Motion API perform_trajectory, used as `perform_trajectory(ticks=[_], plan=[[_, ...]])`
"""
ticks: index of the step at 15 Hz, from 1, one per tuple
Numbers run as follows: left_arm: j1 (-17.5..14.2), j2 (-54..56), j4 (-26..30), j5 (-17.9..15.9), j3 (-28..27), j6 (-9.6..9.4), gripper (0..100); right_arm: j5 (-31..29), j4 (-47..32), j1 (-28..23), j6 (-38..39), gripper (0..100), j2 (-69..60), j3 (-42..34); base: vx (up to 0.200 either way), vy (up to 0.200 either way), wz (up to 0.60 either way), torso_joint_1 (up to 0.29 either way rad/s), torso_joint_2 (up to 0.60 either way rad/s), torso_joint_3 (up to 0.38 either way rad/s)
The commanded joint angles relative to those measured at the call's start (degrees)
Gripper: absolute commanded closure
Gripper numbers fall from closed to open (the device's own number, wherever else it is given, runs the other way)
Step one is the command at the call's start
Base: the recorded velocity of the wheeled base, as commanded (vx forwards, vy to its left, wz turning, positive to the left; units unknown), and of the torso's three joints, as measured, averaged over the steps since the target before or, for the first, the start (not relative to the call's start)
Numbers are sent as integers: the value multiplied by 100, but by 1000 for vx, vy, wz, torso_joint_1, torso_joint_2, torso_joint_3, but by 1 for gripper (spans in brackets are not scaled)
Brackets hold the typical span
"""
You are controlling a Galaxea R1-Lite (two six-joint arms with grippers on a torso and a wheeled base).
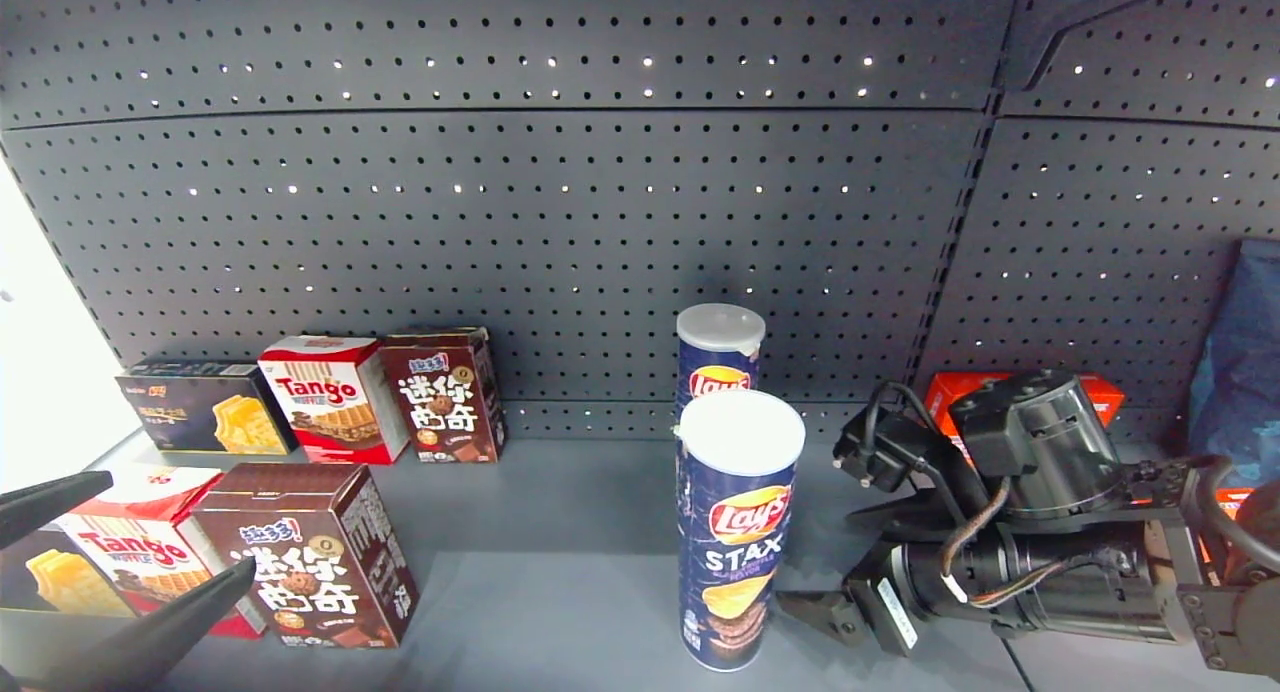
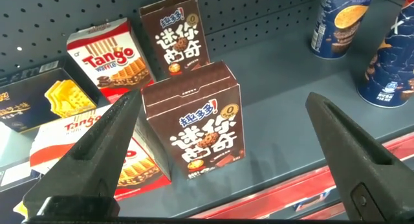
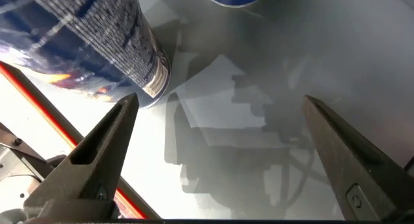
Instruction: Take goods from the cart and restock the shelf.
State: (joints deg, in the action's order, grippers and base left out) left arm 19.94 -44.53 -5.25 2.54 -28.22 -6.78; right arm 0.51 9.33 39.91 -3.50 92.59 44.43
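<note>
I see a round logo above white capitals on the front chip can; the rear can behind it repeats the logo. Left of the front chip can, a red box bears red lettering, a brown box white characters.

Shop: pegboard shelf of boxed snacks.

There were two chip cans, two brown cookie boxes, two red-and-white wafer boxes, two black boxes, two orange boxes and one blue bag.
</note>
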Motion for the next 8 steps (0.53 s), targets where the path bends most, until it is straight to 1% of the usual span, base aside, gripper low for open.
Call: perform_trajectory(ticks=[1, 6, 8], plan=[[1, -12, -2, 1, 10, 1, 0, 2, -1, 25, -2, 0, 75, 57, 0, 0, 0, 0, 0, 0], [10, -12, -2, -7, 18, 1, 0, 2, 8, 8, 7, 0, 14, 30, 0, 0, 0, 0, 0, 0], [1, -12, 7, 1, 18, 1, 0, -7, 8, -98, 25, 0, -303, 57, 0, 0, 0, 0, 0, 0]])
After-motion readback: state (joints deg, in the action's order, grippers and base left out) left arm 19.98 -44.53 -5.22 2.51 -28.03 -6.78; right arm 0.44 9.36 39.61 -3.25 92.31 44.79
